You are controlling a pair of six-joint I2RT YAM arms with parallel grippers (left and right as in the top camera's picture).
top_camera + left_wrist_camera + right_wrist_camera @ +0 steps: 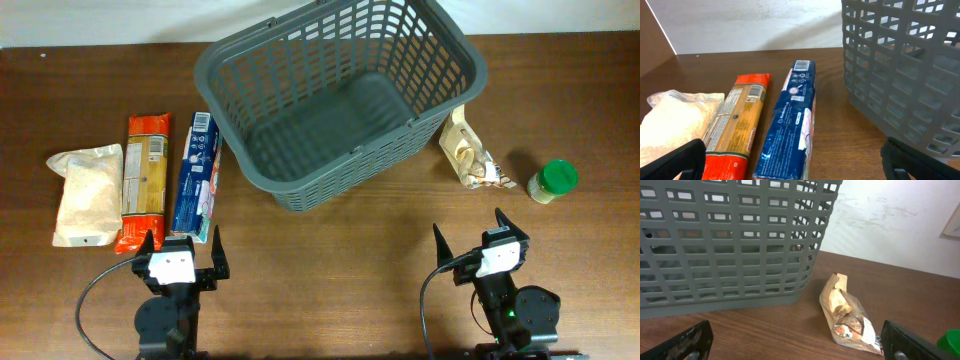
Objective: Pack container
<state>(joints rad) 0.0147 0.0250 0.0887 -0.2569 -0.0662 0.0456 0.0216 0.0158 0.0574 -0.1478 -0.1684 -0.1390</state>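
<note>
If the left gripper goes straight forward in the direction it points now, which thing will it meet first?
Most likely the blue package, lying flat right ahead of the open left gripper. The orange pack lies just left of that line. Height is hard to judge.

matt plastic container [340, 95], wood-grain table [330, 270]

Robot lab: wooden table [330, 240], blank wall [890, 220]

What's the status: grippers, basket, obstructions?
Left gripper open, empty. Right gripper open, empty. Basket empty, nothing packed yet. No obstruction seen.
</note>
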